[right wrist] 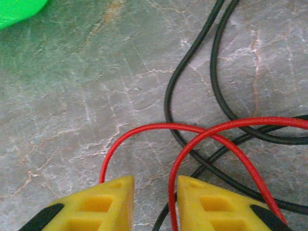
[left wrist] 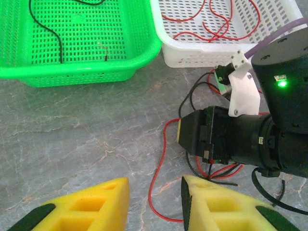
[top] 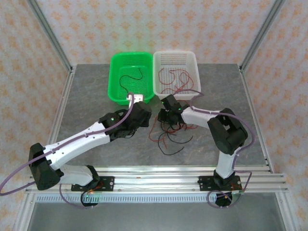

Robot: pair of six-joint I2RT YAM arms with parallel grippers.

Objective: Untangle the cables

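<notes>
The cables [top: 169, 134] lie heaped mid-tabletop toward the near edge, the right gripper [right wrist: 155, 179] with narrow jaws straddling a red strand [right wrist: 171, 192], the left gripper [left wrist: 155, 180] part-open and empty, so a pull could cinch the crossing black loops [right wrist: 168, 96]

Cables [right wrist: 154, 125] red and black; green basket [top: 130, 54]; white basket [top: 174, 53]; desk [top: 96, 96] grey, marble-veined; jaws yellow; wall [top: 144, 24] peach floral.

Green basket [top: 114, 79], white basket [top: 196, 72] beside it (at the far edge), grey marbled table [top: 86, 106]
</notes>
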